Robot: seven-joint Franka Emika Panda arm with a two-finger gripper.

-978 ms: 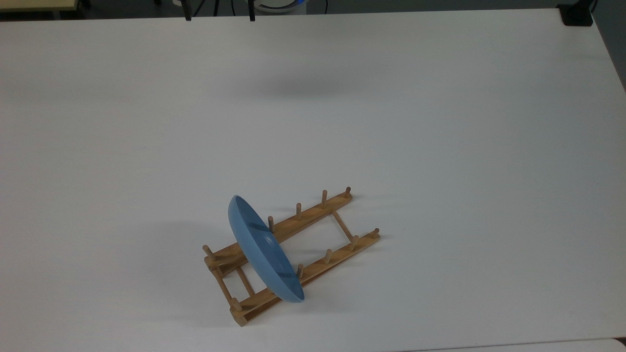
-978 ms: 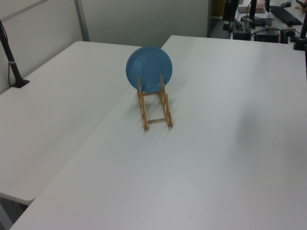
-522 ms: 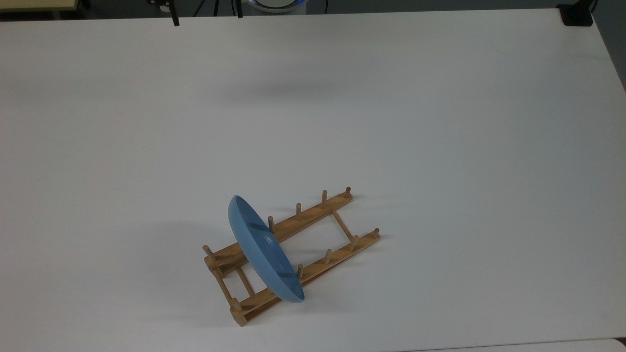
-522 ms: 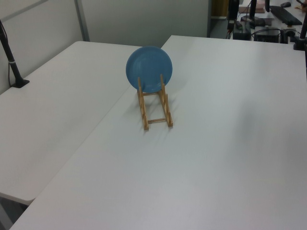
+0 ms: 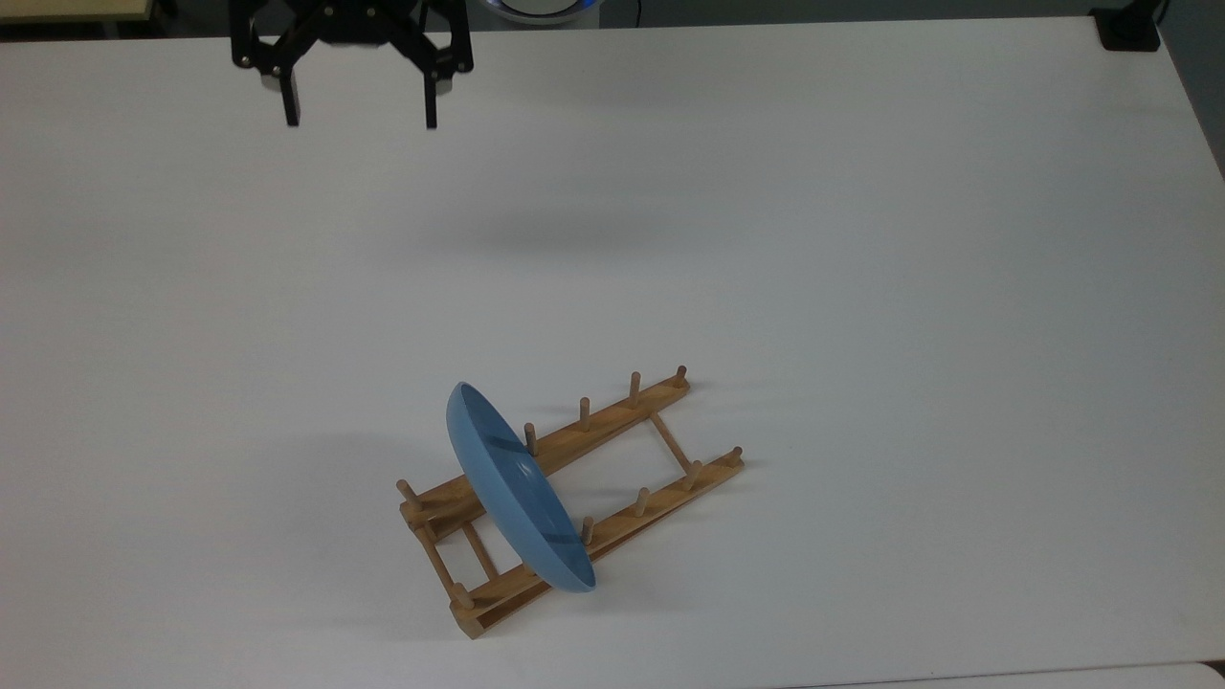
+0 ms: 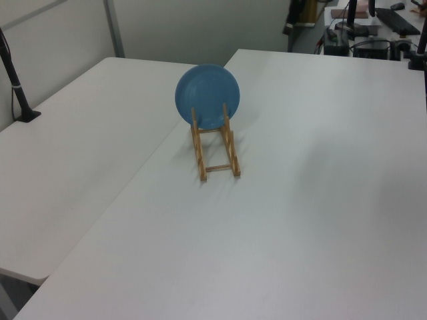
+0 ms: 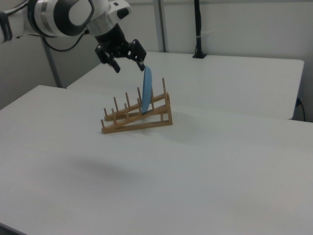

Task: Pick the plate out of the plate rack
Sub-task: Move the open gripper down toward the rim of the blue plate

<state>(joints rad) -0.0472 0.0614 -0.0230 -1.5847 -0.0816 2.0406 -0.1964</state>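
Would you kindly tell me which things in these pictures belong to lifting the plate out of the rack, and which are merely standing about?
Belonging to the job:
- round light-blue plate, standing on edge between the pegs
- light-brown wooden plate rack
- black two-finger gripper, open

Standing about:
- white table
- black post on the neighbouring table

— What do we see on the table [image 5: 861,239]?
— The plate [image 5: 517,488] stands on edge in the plate rack [image 5: 574,498], nearer the table's front edge.
— And the gripper [image 5: 359,120]?
— Fingers spread, at the far edge, well apart from both.
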